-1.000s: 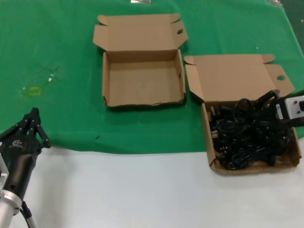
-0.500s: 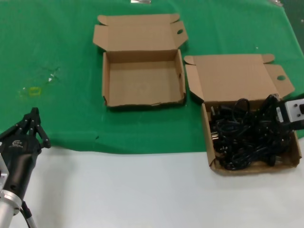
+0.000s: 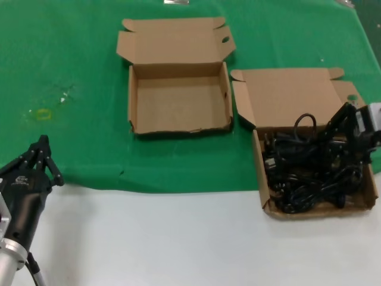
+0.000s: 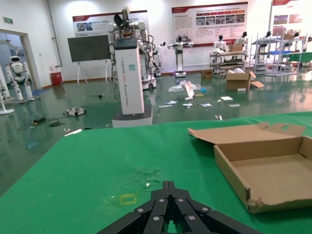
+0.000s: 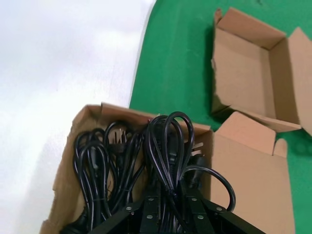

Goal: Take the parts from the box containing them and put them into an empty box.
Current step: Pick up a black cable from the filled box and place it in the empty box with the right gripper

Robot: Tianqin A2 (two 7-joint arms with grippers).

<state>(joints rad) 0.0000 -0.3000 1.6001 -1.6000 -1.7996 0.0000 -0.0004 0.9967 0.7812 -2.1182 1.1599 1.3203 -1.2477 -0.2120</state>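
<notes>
Head view, right hand point(image 3: 342, 128) gripping a looped cord point(image 3: 306, 128), lifted just above the cord-filled box point(image 3: 262, 173)

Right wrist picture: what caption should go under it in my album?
Right gripper lifts a looped black power cord from the cardboard box of cords, near the empty box.
</notes>
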